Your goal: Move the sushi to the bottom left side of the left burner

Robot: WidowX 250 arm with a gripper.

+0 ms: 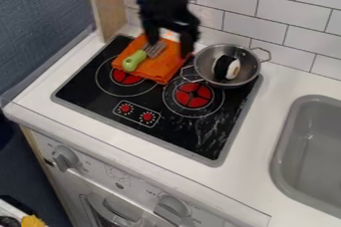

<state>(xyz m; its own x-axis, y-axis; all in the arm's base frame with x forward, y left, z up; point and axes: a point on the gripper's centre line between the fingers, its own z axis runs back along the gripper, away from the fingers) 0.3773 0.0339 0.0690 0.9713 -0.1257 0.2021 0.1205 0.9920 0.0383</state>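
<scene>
- My end effector has the tiled wall behind it and the wooden panel off to its left in the view.
- Nearer the camera than me, the dark stove runs to its grey rim; beyond that lies a strip of white tabletop and its front edge.
- Well to my right, past more tabletop, is the sink.
- The pan is just to my right, its wall rising around the sushi and its handles jutting out on opposite sides.
- My arm comes in from the top edge and I point downward, over the cloth and beside the slotted spatula; my height above them I cannot tell.
- My two fingers stand wide apart, holding nothing.
- The sushi lies inside the pan, to my right and slightly nearer the camera.
- Its black band slants from upper right to lower left, with white on either side; its long axis seems to cross that band, though I cannot be sure.
</scene>
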